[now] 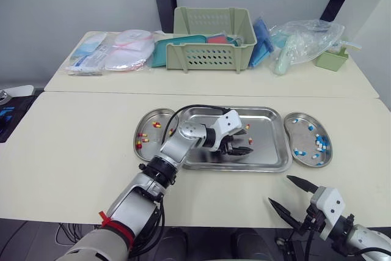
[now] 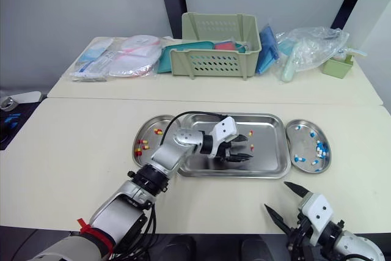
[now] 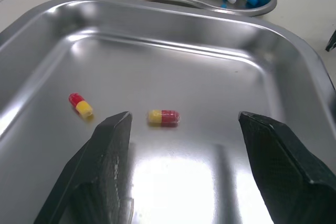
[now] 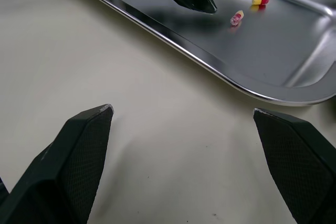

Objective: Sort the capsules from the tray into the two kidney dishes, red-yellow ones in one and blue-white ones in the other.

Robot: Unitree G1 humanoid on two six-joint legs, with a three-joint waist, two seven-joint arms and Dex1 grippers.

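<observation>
The left gripper (image 1: 238, 147) hangs spread wide inside the tray (image 1: 269, 142), one red-yellow capsule (image 3: 164, 117) between its black fingers (image 3: 105, 150) and a second capsule (image 3: 81, 105) just beside. The right gripper (image 1: 281, 189) is released too, over the bare table (image 1: 73, 145) near the tray's near rim. The left kidney dish (image 1: 146, 119) holds red-yellow capsules (image 1: 157, 124), the right kidney dish (image 1: 303, 118) blue-white capsules (image 1: 319, 143). All three vessels are mirror-bright steel, and the dishes are bean-shaped.

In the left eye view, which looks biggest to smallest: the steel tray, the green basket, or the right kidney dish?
1. steel tray
2. green basket, though it sits farther back
3. right kidney dish
</observation>
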